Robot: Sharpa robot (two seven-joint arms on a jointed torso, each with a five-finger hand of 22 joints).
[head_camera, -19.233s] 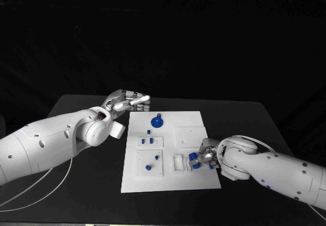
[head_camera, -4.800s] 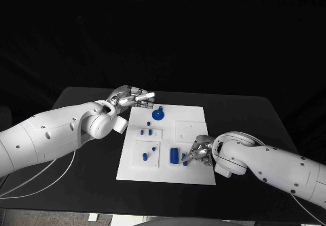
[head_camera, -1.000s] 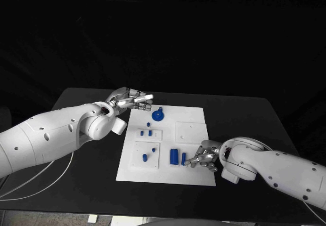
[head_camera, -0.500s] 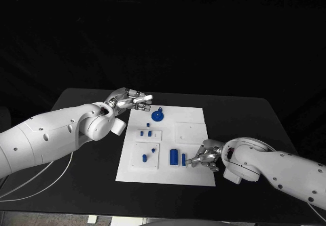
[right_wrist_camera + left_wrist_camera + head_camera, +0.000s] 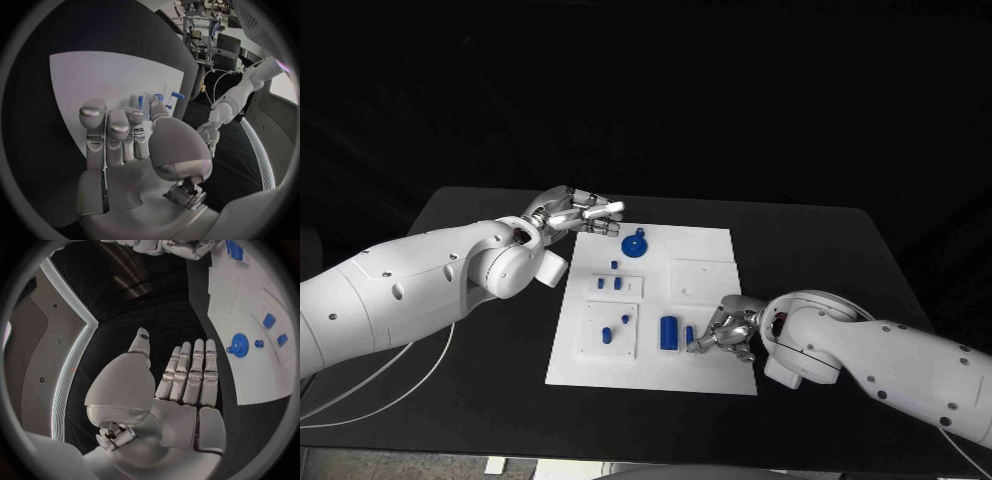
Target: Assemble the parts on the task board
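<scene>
Right hand (image 5: 730, 334) just beside slim blue part (image 5: 689, 337) on board (image 5: 704, 250), fingers loosely curled, empty; left hand (image 5: 574, 212) wide, far.

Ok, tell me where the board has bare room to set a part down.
Free: the task board far right corner beside the blue round part, and its near edge. Crowded: the left column of parts and the slots by the right hand.

- I find no readable text, label, brand, number or sign on the flat white task board (image 5: 658, 308).
- I read none on the small blue plastic parts (image 5: 671, 332) either.
- The matte black table (image 5: 834, 260) and both white arms carry no lettering I can read.
</scene>
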